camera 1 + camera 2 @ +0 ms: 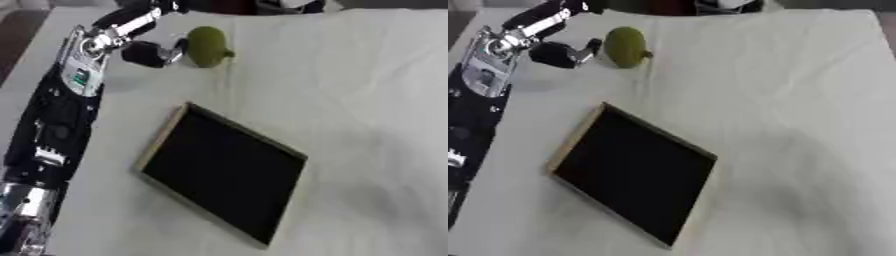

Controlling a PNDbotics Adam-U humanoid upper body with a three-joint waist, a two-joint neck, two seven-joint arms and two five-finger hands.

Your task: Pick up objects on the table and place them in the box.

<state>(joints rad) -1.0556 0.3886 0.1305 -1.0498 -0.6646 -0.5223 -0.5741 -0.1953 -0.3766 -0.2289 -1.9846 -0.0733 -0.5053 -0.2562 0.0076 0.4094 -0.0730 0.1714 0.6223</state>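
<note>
One rounded, olive-green fruit-like object [207, 46] with a small nub on its right side sits in the upper left of the frame, on the white cloth-covered table [367, 100]. The left hand [154, 53] is just short of its left side, fingers open. One shallow square box with a black interior and pale wooden rim [223, 172] lies empty below, centre-left, well apart.

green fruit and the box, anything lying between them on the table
Nothing: in the left eye view only bare white tablecloth stretches from the green fruit, which the left hand is reaching toward, down to the box.
</note>
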